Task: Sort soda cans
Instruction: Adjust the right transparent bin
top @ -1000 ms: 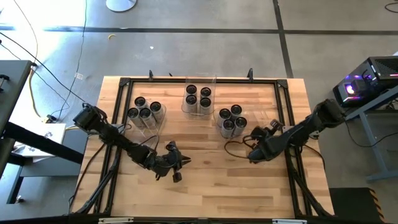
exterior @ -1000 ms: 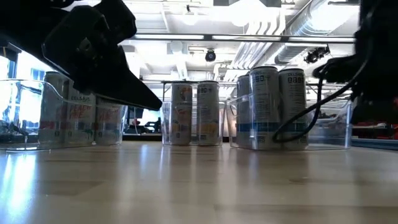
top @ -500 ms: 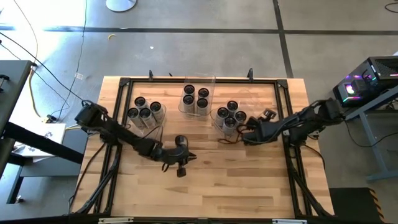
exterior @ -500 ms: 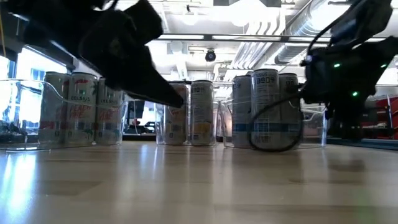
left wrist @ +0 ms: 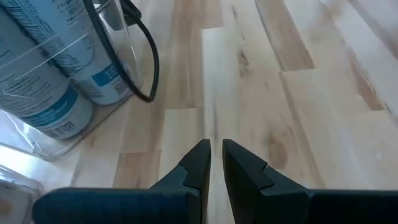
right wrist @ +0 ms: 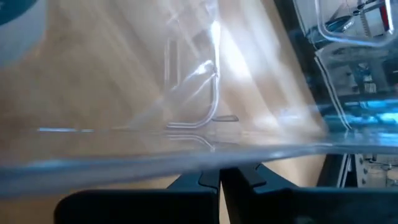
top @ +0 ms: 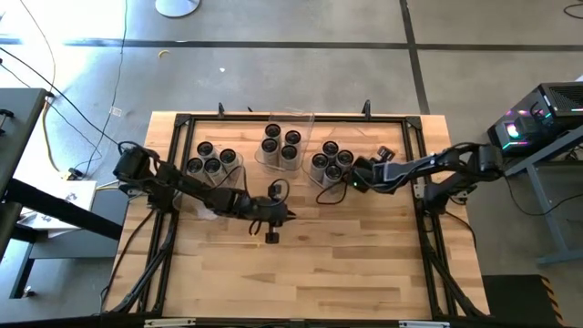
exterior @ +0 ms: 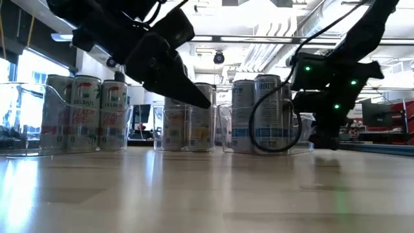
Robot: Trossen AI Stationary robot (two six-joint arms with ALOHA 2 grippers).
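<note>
Three clear bins of soda cans stand in a row on the far half of the table: the left bin [top: 211, 160], the middle bin [top: 280, 146] and the right bin [top: 330, 162]. The right bin's cans [left wrist: 43, 81] have blue labels. My right gripper [right wrist: 219, 177] is shut, just right of the right bin [right wrist: 186, 155]. My left gripper [top: 288, 216] hovers over bare wood near the table's middle. Its fingers [left wrist: 214, 163] are shut but for a thin slit, with nothing between them. My right gripper has its shut fingertips [right wrist: 208, 179] against the right bin's clear wall, by the rim [right wrist: 205, 149]. It comes at the wall slanting down from the table's right side. The bin stands flat on the table with its cans upright.
A black cable [left wrist: 146, 56] loops on the wood beside the right bin. A black frame [top: 291, 118] runs around the tabletop. The near half of the table [top: 301, 273] is bare wood.
My right gripper has swung toward the table's far edge and slightly left, staying shut. The right bin with its cans has slid far and left, and the middle bin has shifted left. My left gripper has gone up and toward the table's right and far side, rolling its wrist.
</note>
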